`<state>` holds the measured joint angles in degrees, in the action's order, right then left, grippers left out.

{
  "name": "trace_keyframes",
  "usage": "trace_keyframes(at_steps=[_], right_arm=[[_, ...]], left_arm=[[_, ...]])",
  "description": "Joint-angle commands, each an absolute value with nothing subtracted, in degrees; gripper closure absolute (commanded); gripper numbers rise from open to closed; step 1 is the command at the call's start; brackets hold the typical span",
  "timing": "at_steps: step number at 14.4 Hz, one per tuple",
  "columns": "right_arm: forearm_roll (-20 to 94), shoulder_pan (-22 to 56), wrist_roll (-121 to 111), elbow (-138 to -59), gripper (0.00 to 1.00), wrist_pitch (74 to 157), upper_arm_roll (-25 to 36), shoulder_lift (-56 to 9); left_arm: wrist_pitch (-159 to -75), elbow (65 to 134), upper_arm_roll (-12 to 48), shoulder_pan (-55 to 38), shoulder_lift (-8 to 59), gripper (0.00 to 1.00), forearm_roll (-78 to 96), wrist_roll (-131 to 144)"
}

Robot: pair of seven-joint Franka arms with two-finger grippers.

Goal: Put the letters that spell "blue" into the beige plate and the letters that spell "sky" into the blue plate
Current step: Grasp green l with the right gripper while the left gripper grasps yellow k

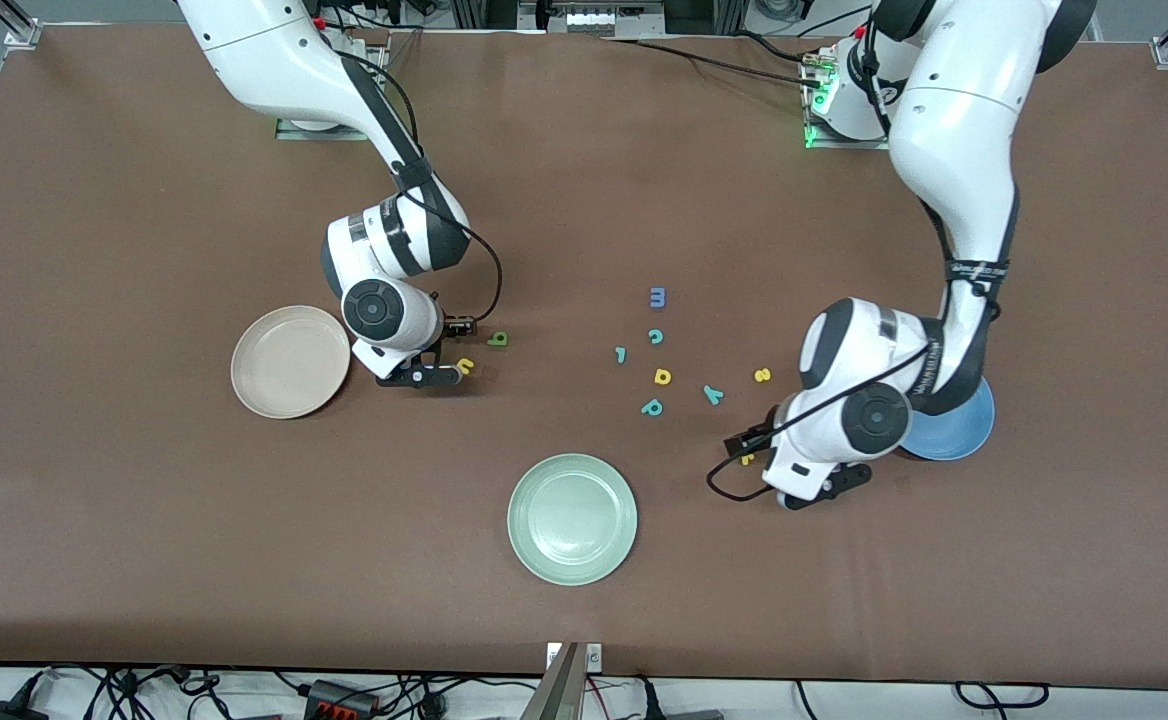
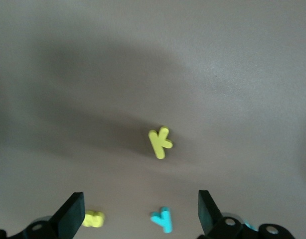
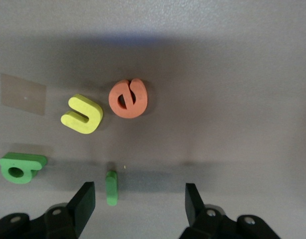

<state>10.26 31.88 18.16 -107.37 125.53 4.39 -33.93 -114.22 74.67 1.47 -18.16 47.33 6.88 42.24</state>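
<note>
The beige plate (image 1: 290, 361) sits at nine o'clock on the bench, empty. Just beside it the right hand (image 3: 138, 201) hangs over the u (image 3: 82, 114), e (image 3: 128, 98), b (image 3: 19, 167) and l (image 3: 111, 187): light, stiff, thin pieces, best pinched across their edges. Its fingers stand apart, holding nothing. At three o'clock the left hand (image 2: 140, 214), wide and empty, hovers over the k (image 2: 160, 142) near the blue plate (image 1: 959, 430).

The beige plate (image 1: 290, 361) sits toward the right arm's end; beside it lie the yellow "u" (image 3: 82, 114), orange "e" (image 3: 128, 98), green "b" (image 3: 21, 167) and green "l" (image 3: 111, 187). The blue plate (image 1: 964, 432) sits toward the left arm's end, near the yellow "k" (image 2: 159, 142), teal "y" (image 1: 713, 394) and yellow "s" (image 1: 762, 375).
</note>
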Motion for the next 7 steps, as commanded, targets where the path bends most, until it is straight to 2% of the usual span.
trace_keyframes(at_steps=[1, 2, 4, 7], right_arm=[[12.4, 33.3, 18.8, -107.0, 0.32, 125.9, 4.6, -34.5], [12.7, 33.6, 18.8, -107.0, 0.34, 125.9, 4.6, -34.5], [12.7, 33.7, 18.8, -106.8, 0.34, 126.0, 4.7, -34.5], [12.7, 33.7, 18.4, -106.8, 0.48, 125.9, 4.7, -34.6]], left_arm=[[-120.1, 77.2, 0.7, -18.5, 48.2, 0.05, 6.5, 46.1], [-123.7, 78.2, 0.8, -18.7, 49.2, 0.08, 6.5, 46.2], [-126.7, 78.1, 0.7, -18.9, 51.0, 0.22, 6.5, 46.6], [-128.1, 78.1, 0.7, -18.9, 51.6, 0.37, 6.4, 46.5]])
